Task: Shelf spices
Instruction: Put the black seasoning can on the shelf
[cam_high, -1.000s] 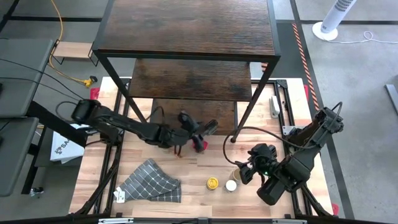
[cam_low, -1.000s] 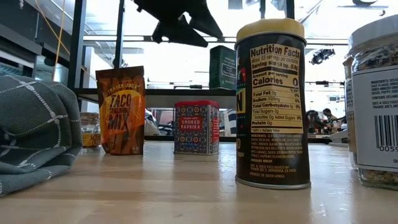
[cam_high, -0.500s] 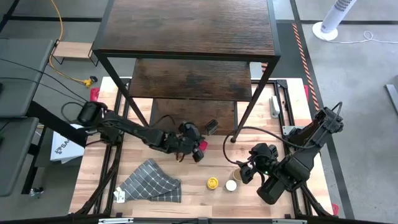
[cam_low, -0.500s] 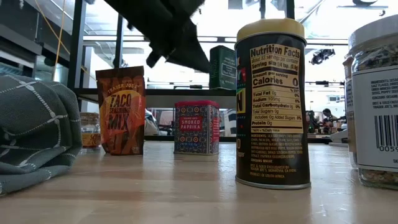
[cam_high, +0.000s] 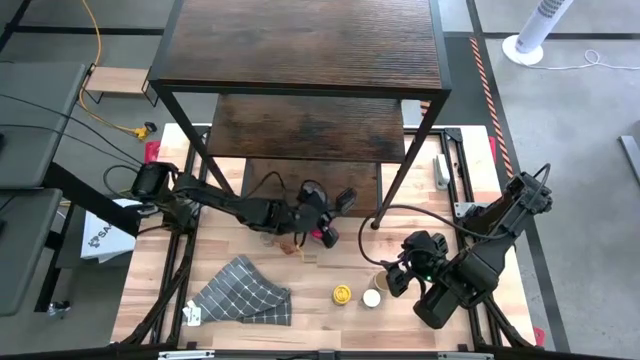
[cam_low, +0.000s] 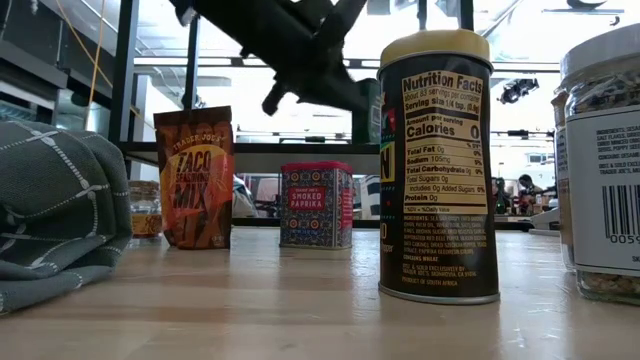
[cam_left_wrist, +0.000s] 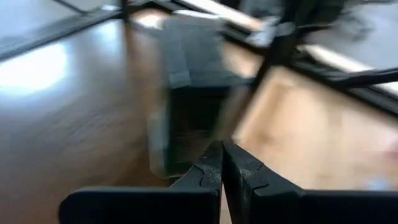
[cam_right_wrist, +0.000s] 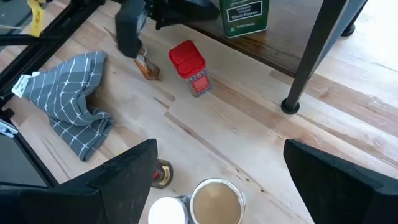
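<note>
Two arms: both reach in over the wooden desk (cam_high: 320, 290), in front of the shelf (cam_high: 300, 50).
Left hand: the left hand (cam_high: 335, 208) is at the front edge of the shelf's lowest board, its fingers (cam_left_wrist: 211, 171) pressed together with nothing between them.
Right hand: the right hand (cam_high: 395, 272) hovers over the near right part of the desk, fingers (cam_right_wrist: 124, 171) spread wide and empty, above the jars there.
Green tin: a dark green tin (cam_right_wrist: 244, 15) stands on the lowest shelf board, just ahead of the left hand.
Red tin: a red-lidded paprika tin (cam_right_wrist: 189, 67) stands on the desk just in front of the shelf, close below the left hand.
Taco pouch: an orange taco mix pouch (cam_low: 195, 178) stands upright on the desk beside the red tin.
Yellow-lidded can: a dark can with a yellow lid (cam_high: 342, 294) stands near the front edge of the desk.
White-lidded jar: a jar with a white lid (cam_high: 371, 298) stands just beside the yellow one.
Tan-lidded jar: a jar with a tan lid (cam_right_wrist: 216, 199) sits under the right hand.
Cloth: a grey checked cloth (cam_high: 240, 290) lies crumpled on the near left of the desk.
</note>
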